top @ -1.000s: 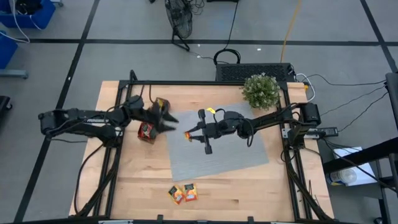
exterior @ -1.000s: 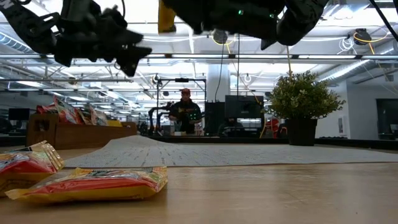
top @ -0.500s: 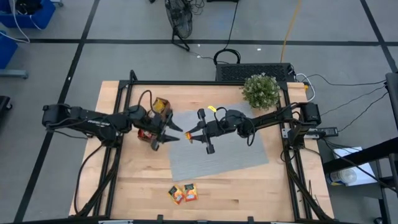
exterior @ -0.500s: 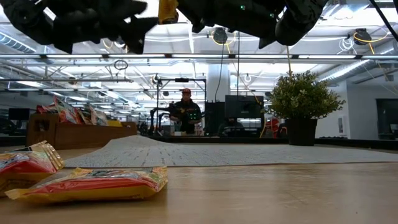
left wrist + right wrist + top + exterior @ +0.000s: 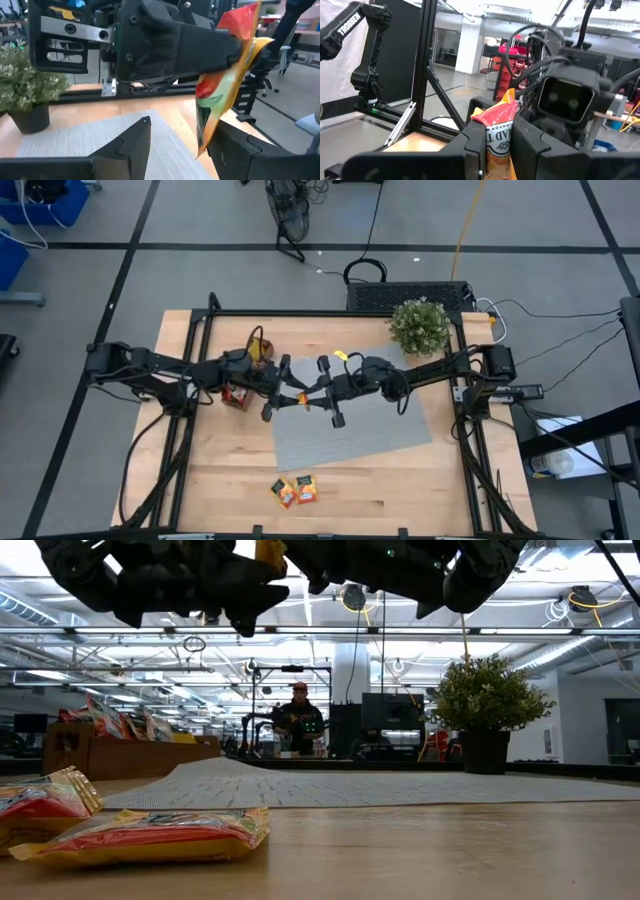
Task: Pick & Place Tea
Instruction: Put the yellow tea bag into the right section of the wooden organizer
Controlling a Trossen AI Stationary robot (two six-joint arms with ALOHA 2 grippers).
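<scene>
Above the left edge of the grey mat [image 5: 350, 415], the right gripper [image 5: 303, 397] pinches a red and orange tea sachet [image 5: 499, 135] upright in mid-air. The left gripper [image 5: 282, 385] faces it with fingers spread on either side of the sachet, not gripping. Behind the left arm the wooden tray [image 5: 243, 372] holds more sachets. Two loose sachets [image 5: 294, 491] lie near the front edge of the table [image 5: 400, 490], with bare wood around them. A potted plant [image 5: 419, 325] stands at the far side. A person [image 5: 298, 720] sits in the room beyond.
</scene>
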